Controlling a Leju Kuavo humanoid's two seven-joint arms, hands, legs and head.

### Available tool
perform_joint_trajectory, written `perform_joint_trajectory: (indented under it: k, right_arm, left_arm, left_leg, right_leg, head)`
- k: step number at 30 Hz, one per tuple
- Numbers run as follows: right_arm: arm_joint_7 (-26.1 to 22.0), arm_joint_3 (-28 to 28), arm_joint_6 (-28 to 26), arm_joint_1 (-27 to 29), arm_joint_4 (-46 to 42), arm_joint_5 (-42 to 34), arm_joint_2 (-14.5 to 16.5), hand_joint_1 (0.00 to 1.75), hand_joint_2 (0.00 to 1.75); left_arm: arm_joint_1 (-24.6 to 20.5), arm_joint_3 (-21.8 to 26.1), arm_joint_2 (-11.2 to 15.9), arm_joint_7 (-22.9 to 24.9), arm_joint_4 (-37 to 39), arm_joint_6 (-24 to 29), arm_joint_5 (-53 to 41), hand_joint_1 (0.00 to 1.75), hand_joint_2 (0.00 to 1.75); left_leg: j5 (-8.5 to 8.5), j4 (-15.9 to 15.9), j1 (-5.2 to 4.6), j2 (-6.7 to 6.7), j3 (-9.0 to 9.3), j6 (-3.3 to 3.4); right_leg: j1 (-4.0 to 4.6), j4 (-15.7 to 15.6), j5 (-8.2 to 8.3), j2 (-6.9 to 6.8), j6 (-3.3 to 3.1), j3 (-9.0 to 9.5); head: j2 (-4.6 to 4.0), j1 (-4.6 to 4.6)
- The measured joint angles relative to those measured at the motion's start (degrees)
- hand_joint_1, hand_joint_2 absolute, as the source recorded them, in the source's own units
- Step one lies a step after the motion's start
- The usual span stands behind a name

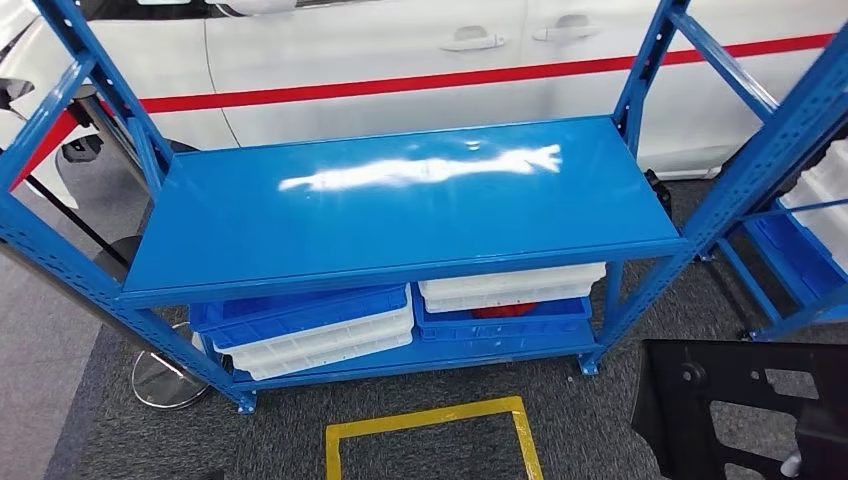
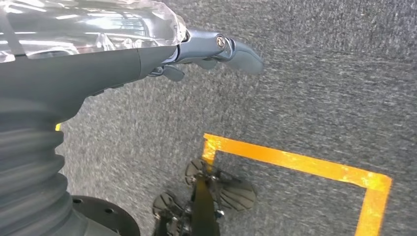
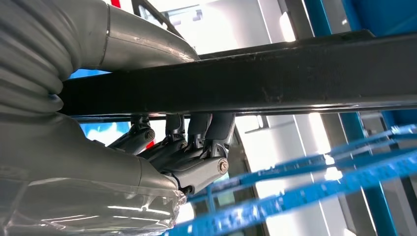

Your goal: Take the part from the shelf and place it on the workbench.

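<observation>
A flat black part (image 1: 740,400) with cut-out holes hangs at the lower right of the head view, in front of the blue shelf (image 1: 400,215), whose top board is bare. In the right wrist view my right hand (image 3: 187,157) grips the edge of this black part (image 3: 275,73), thumb on one face and fingers wrapped over the other. My left hand (image 2: 216,51) hangs over the grey carpet with its fingers apart and nothing in it.
Blue and white bins (image 1: 310,330) fill the shelf's bottom level. A white car and a red barrier belt are behind it. A second blue rack (image 1: 800,230) is at the right. A yellow taped square (image 1: 430,440) marks the carpet; a round barrier-post base (image 1: 165,380) lies left.
</observation>
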Motion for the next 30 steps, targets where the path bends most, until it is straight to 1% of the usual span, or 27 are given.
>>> perform_joint_trajectory:
  k: [2,3,4,5,6,7,8,9,10,11,13,14,15,16,17,18,19,20,21,22,23,24,25,26,28,29,30]
  right_arm:
    - [0.37,0.11,-0.08,0.12,-0.02,0.52,0.96,1.75,1.75]
    - [0.53,0.23,-0.25,0.22,-0.02,0.96,1.41,1.75,1.75]
    - [0.58,0.39,-0.52,0.35,-0.02,1.44,1.77,1.75,1.75]
    - [0.54,0.59,-0.86,0.48,-0.02,1.9,2.04,1.75,1.75]
    - [0.45,0.81,-1.24,0.59,-0.05,2.36,2.25,1.75,1.75]
    - [0.35,1.08,-1.61,0.68,-0.13,2.74,2.44,1.75,1.75]
    - [0.24,1.42,-1.92,0.76,-0.22,3.07,2.61,1.75,1.75]
    - [0.16,1.78,-2.18,0.83,-0.35,3.38,2.75,1.75,1.75]
    - [0.05,2.16,-2.43,0.91,-0.48,3.66,2.87,1.75,1.75]
    - [-0.1,2.49,-2.66,0.99,-0.58,3.92,2.96,1.75,1.75]
    - [-0.39,2.88,-3.19,1.21,-0.79,4.37,3.06,1.75,1.75]
    - [-0.55,2.95,-3.43,1.29,-0.9,4.51,3.07,1.75,1.75]
    - [-0.66,3.03,-3.69,1.3,-1.01,4.65,3.07,1.75,1.75]
    - [-0.75,3.12,-3.91,1.26,-1.08,4.75,3.06,1.75,1.75]
    - [-0.82,3.21,-4.11,1.21,-1.14,4.83,3.06,1.75,1.75]
    - [-0.83,3.3,-4.32,1.15,-1.16,4.91,3.06,1.75,1.75]
    - [-0.85,3.34,-4.51,1.15,-1.18,4.95,3.06,1.75,1.75]
    - [-0.88,3.34,-4.72,1.17,-1.21,5.0,3.06,1.75,1.75]
    - [-0.89,3.34,-4.94,1.18,-1.31,5.07,3.06,1.75,1.75]
    - [-0.9,3.34,-5.14,1.19,-1.45,5.13,3.06,1.75,1.75]
    - [-0.9,3.34,-5.29,1.17,-1.62,5.19,3.06,1.75,1.75]
    - [-0.86,3.4,-5.39,1.14,-1.85,5.27,3.06,1.75,1.75]
    - [-0.84,3.49,-5.44,1.13,-2.06,5.32,3.06,1.75,1.75]
    - [-0.81,3.57,-5.44,1.16,-2.27,5.37,3.06,1.75,1.75]
    - [-0.77,3.65,-5.42,1.36,-2.62,5.44,3.05,1.75,1.75]
    - [-0.75,3.65,-5.4,1.45,-2.79,5.47,3.07,1.75,1.75]
    - [-0.72,3.68,-5.4,1.45,-2.9,5.48,3.12,1.75,1.75]
  left_arm:
    - [0.28,0.55,-0.01,-0.28,0.0,0.38,0.43,0.0,1.75]
    - [0.38,0.82,-0.02,-0.46,0.0,0.53,0.64,0.0,1.75]
    - [0.42,1.04,-0.02,-0.68,0.0,0.64,0.8,0.0,1.75]
    - [0.4,1.21,-0.02,-0.88,0.0,0.71,0.87,0.0,1.75]
    - [0.33,1.39,-0.01,-1.06,0.0,0.74,0.87,0.0,1.75]
    - [0.25,1.59,0.0,-1.18,-0.01,0.75,0.87,0.0,1.75]
    - [0.14,1.82,0.09,-1.25,-0.02,0.76,0.86,0.0,1.75]
    - [0.07,2.02,0.16,-1.27,-0.03,0.77,0.86,0.0,1.75]
    - [0.03,2.18,0.23,-1.25,-0.04,0.77,0.86,0.0,1.75]
    - [-0.02,2.29,0.3,-1.2,-0.04,0.77,0.86,0.0,1.75]
    - [-0.15,2.42,0.25,-0.98,-0.04,0.73,0.82,0.0,1.75]
    - [-0.23,2.45,0.23,-0.82,-0.04,0.7,0.79,0.0,1.75]
    - [-0.22,2.47,0.21,-0.65,-0.04,0.68,0.76,0.0,1.75]
    - [-0.14,2.48,0.19,-0.48,-0.04,0.67,0.72,0.0,1.75]
    - [-0.01,2.49,0.18,-0.33,-0.04,0.66,0.69,0.0,1.75]
    - [0.1,2.5,0.16,-0.2,-0.04,0.63,0.66,0.0,1.75]
    - [0.14,2.51,0.13,-0.12,-0.04,0.55,0.64,0.0,1.75]
    - [0.13,2.51,0.08,-0.07,-0.04,0.41,0.63,0.0,1.75]
    - [0.08,2.51,0.03,-0.04,-0.04,0.2,0.62,0.0,1.75]
    - [0.01,2.51,-0.02,-0.04,-0.04,-0.07,0.63,0.0,1.75]
    - [-0.07,2.51,0.0,-0.07,-0.1,-0.36,0.64,0.0,1.75]
    - [-0.13,2.51,-0.03,-0.16,-0.16,-0.66,0.64,0.0,1.75]
    - [-0.19,2.52,-0.03,-0.33,-0.24,-0.92,0.66,0.0,1.75]
    - [-0.26,2.53,-0.04,-0.62,-0.31,-1.12,0.7,0.0,1.75]
    - [-0.41,2.56,-0.15,-1.4,-0.36,-1.37,0.78,0.0,1.75]
    - [-0.42,2.6,-0.2,-1.79,-0.37,-1.4,0.82,0.0,1.75]
    - [-0.34,2.67,-0.27,-2.08,-0.37,-1.4,0.83,0.0,1.75]
  left_leg:
    - [-6.07,6.12,0.11,-3.13,-1.2,-0.14]
    - [-8.13,9.36,0.1,-3.79,-1.54,-0.02]
    - [-8.84,11.51,0.06,-4.07,-1.33,0.2]
    - [-8.24,11.92,-0.02,-4.21,-0.38,0.51]
    - [-6.74,10.45,-0.16,-4.42,1.42,0.92]
    - [-5.12,7.19,-0.37,-5.05,4.05,1.48]
    - [-4.31,2.86,-0.59,-6.33,7.13,2.17]
    - [-4.12,-1.27,-0.75,-7.5,9.83,2.58]
    - [-4.23,-4.24,-0.95,-8.46,11.66,2.88]
    - [-4.49,-5.93,-1.09,-8.9,12.53,3.01]
    - [-3.43,-6.66,-1.18,-7.85,12.22,3.1]
    - [-2.72,-6.99,-1.08,-7.14,11.83,3.33]
    - [-1.89,-7.27,-0.97,-6.28,11.25,3.59]
    - [-1.16,-7.41,-0.86,-5.37,10.55,3.79]
    - [-0.56,-7.36,-0.91,-4.52,9.74,3.93]
    - [-0.01,-7.2,-0.93,-3.57,8.88,3.92]
    - [0.52,-6.94,-0.92,-2.63,7.95,3.79]
    - [0.99,-6.57,-0.89,-1.72,6.91,3.62]
    - [1.39,-6.04,-0.84,-0.84,5.77,3.39]
    - [1.71,-5.36,-0.79,-0.05,4.68,3.12]
    - [1.91,-4.58,-0.8,0.61,3.65,2.81]
    - [2.04,-3.74,-0.82,1.17,2.82,2.47]
    - [2.19,-3.08,-0.86,1.64,2.34,2.12]
    - [2.42,-2.67,-0.87,2.09,2.02,1.74]
    - [2.8,-2.44,-0.55,2.74,1.71,0.86]
    - [2.28,-2.04,-0.35,1.97,1.39,0.4]
    - [0.74,-0.86,-0.18,0.57,0.91,0.02]
  right_leg:
    - [0.18,0.04,1.35,1.3,-0.63,-1.62]
    - [0.38,0.1,2.05,2.06,-0.78,-2.53]
    - [0.59,0.17,2.77,2.86,-0.86,-3.47]
    - [0.77,0.26,3.47,3.65,-0.86,-4.39]
    - [0.91,0.34,4.14,4.43,-0.82,-5.26]
    - [1.01,0.38,4.81,5.16,-0.75,-6.01]
    - [1.11,0.43,5.44,5.81,-0.62,-6.62]
    - [1.14,0.42,6.1,6.4,-0.44,-7.04]
    - [1.09,0.28,6.79,6.94,-0.18,-7.26]
    - [0.98,0.09,7.47,7.43,0.17,-7.37]
    - [0.83,-0.39,8.55,7.96,0.87,-7.57]
    - [0.89,0.03,7.79,7.11,1.06,-7.92]
    - [0.97,1.41,5.79,5.86,1.2,-8.46]
    - [0.93,3.99,2.7,4.28,1.28,-9.13]
    - [0.85,7.39,-0.62,3.19,1.52,-9.86]
    - [0.61,11.12,-2.97,2.73,1.85,-10.45]
    - [0.31,14.3,-3.7,2.51,2.22,-10.67]
    - [-0.03,16.17,-2.91,2.36,2.59,-10.28]
    - [-0.41,16.22,-1.22,2.06,2.96,-8.99]
    - [-0.77,14.34,0.37,1.45,3.3,-6.71]
    - [-1.0,10.8,0.57,0.26,3.65,-3.63]
    - [-0.89,6.71,-0.29,-0.85,3.57,-0.62]
    - [-0.68,3.48,-1.54,-1.76,3.19,1.48]
    - [-0.32,1.44,-2.66,-2.22,2.59,2.52]
    - [0.11,0.59,-2.51,-1.53,0.93,2.02]
    - [0.18,0.5,-2.04,-1.03,0.28,1.51]
    - [0.17,0.36,-1.49,-0.47,-0.31,0.91]
  head:
    - [0.01,0.0]
    - [0.01,-0.01]
    - [0.02,-0.01]
    - [0.01,-0.01]
    - [0.01,-0.01]
    - [0.02,-0.01]
    - [0.02,-0.01]
    - [0.03,0.0]
    - [0.02,0.0]
    - [0.03,-0.01]
    - [0.02,-0.02]
    - [0.02,0.01]
    - [0.02,0.03]
    - [0.01,0.05]
    - [0.01,0.08]
    - [0.01,0.08]
    - [0.01,0.08]
    - [0.01,0.08]
    - [0.01,0.08]
    - [0.01,0.08]
    - [0.01,0.08]
    - [0.02,0.03]
    - [0.02,-0.03]
    - [0.02,-0.09]
    - [0.01,-0.13]
    - [0.01,-0.12]
    - [0.01,-0.12]
